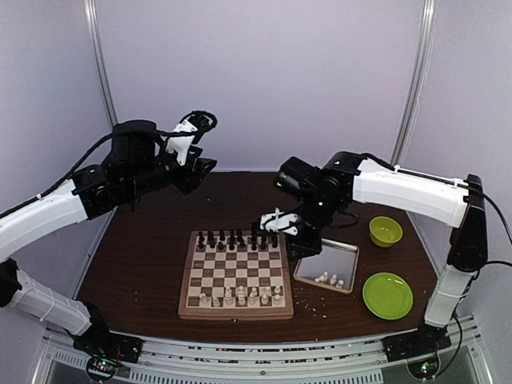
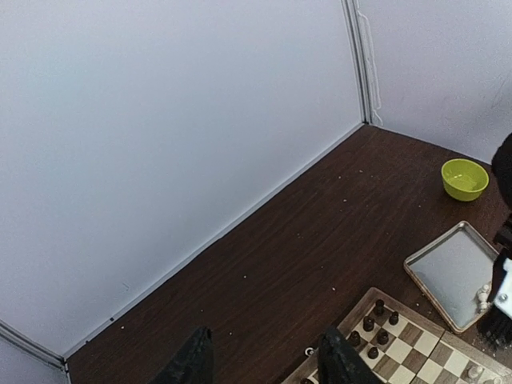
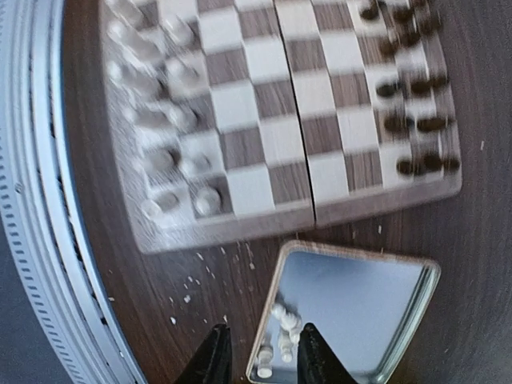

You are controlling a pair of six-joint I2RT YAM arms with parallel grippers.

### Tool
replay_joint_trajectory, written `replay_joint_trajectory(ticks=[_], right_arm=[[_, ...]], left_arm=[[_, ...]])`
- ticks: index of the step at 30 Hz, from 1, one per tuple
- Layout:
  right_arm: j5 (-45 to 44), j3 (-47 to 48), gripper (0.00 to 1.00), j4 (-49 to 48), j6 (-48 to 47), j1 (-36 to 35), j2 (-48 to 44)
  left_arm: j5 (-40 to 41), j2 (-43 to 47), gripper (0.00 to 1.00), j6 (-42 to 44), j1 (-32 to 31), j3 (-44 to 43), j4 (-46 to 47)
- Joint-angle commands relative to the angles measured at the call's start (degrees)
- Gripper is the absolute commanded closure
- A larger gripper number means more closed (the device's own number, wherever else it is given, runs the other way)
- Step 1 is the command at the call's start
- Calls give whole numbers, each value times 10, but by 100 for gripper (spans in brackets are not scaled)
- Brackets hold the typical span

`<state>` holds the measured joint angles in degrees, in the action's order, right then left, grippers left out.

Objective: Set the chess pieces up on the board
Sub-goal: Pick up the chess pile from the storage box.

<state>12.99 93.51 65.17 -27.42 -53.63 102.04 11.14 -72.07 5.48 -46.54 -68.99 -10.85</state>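
The board (image 1: 236, 274) lies mid-table, with cream-white chess pieces (image 1: 240, 296) on its near rows and dark pieces (image 1: 236, 238) on its far rows. Several more white pieces (image 1: 328, 279) lie in a metal tray (image 1: 344, 252) right of the board. My right gripper (image 1: 302, 246) hangs over the tray's left edge. In the right wrist view it (image 3: 260, 360) is open and empty, with the tray rim (image 3: 352, 252) and the loose white pieces (image 3: 284, 332) below its gap. My left gripper (image 1: 204, 170) is raised at the far left, open and empty (image 2: 264, 364), beyond the board's corner (image 2: 416, 352).
A green bowl (image 1: 386, 231) and a green plate (image 1: 387, 295) stand right of the tray. Pale crumbs (image 3: 188, 288) dot the dark table between board, tray and front rail. Walls close the back and sides.
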Motion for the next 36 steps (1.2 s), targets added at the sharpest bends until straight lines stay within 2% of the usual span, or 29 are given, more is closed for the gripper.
replay_joint_trajectory(ticks=[1, 5, 10, 30, 36], right_arm=[[-37, -129, 71, -57, 7, 63, -45], [-63, -209, 71, -87, 14, 112, -72], [-56, -255, 70, -111, 10, 124, -69], [-21, -230, 75, -122, 5, 125, 7], [-17, -225, 86, -123, 3, 125, 22]], left_arm=[[-24, -14, 55, -13, 3, -12, 6], [-43, -35, 54, -25, 2, -25, -11], [-59, -56, 54, -29, 1, -36, -25], [-60, -71, 54, -28, 0, -50, -44], [-59, -75, 54, -27, -1, -51, -46]])
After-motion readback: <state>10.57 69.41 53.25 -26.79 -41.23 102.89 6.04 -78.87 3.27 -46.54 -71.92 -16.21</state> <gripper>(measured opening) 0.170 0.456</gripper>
